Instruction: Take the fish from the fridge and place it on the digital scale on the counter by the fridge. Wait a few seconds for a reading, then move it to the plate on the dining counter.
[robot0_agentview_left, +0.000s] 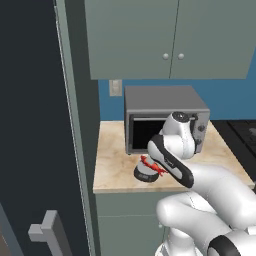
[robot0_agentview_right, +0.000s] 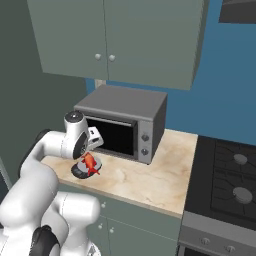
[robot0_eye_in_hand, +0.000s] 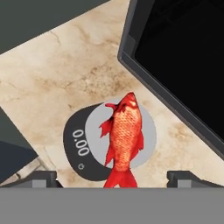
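Left of the gripper (robot0_eye_in_hand: 112, 177) in the hand view runs bare counter (robot0_eye_in_hand: 57, 74), and the digital scale (robot0_eye_in_hand: 76, 144) shows its readout on the dark rim. Directly below the gripper, between its wide-spread fingertips (robot0_eye_in_hand: 41, 178) and touching neither, the fish (robot0_eye_in_hand: 124, 135) lies flat on the scale's pale pan, released there, I judge, so its weight can register. The gripper holds nothing. To its right gapes the dark microwave (robot0_eye_in_hand: 183, 57).
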